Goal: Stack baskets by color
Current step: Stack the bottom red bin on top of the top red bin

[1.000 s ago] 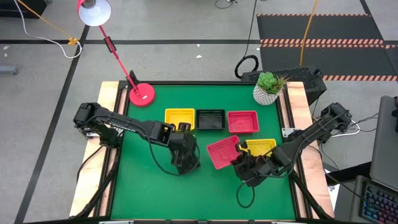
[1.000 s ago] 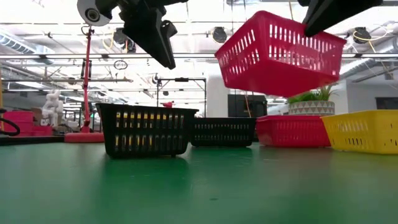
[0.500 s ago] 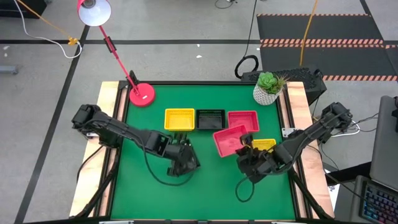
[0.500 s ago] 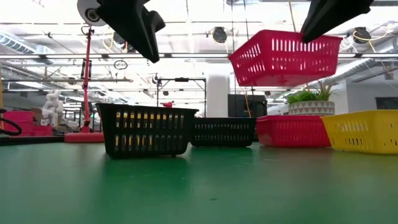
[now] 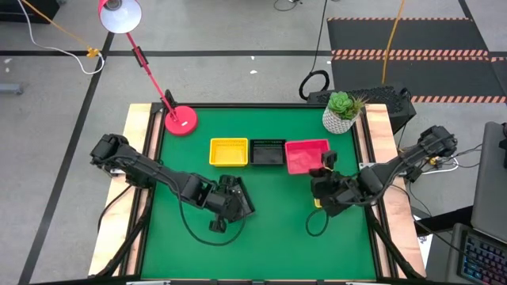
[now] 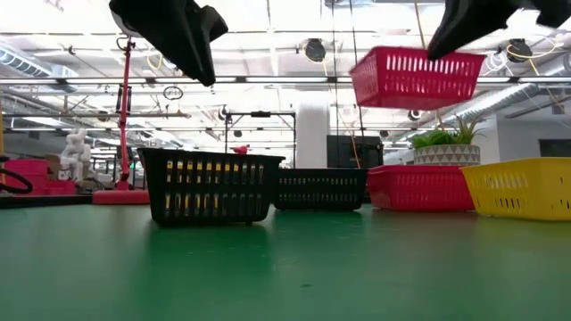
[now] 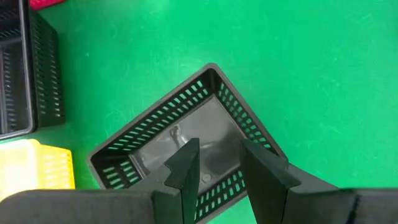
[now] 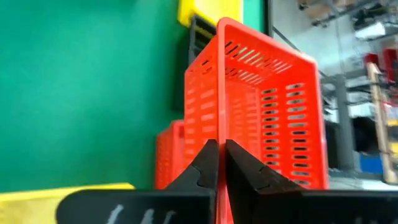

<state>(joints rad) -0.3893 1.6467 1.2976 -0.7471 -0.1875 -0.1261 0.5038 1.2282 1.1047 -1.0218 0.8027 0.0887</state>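
A yellow basket (image 5: 228, 151), a black basket (image 5: 268, 151) and a red basket (image 6: 417, 188) stand in a row at mid-table. Directly over that red one hangs a second red basket (image 5: 306, 155), with my right gripper (image 5: 325, 168) shut on it. Nearer the front, another black basket (image 7: 186, 124) rests on its bottom. My left gripper (image 7: 217, 165) hovers open well above it (image 6: 198, 62); in the high view the arm hides this basket. Another yellow basket (image 6: 517, 187) stands on the table below my right arm. My right gripper pinches the lifted red basket by the rim of one side wall (image 8: 219, 134), one finger inside the basket and one outside. It comes slanting down from the table's right side. The basket hangs clear, open side up and almost level (image 6: 415, 78), above the red basket on the table.
A red lamp base (image 5: 181, 120) stands at the far left corner and a white plant pot (image 5: 339, 119) at the far right. Bare green mat (image 5: 269, 229) stretches across the near half, between the two arms.
My right gripper has carried the red basket up and toward the far edge, from beside the yellow basket to above the red one in the row. The basket has swung from steeply tilted to nearly level. My left gripper has drifted toward the table's near edge, still open.
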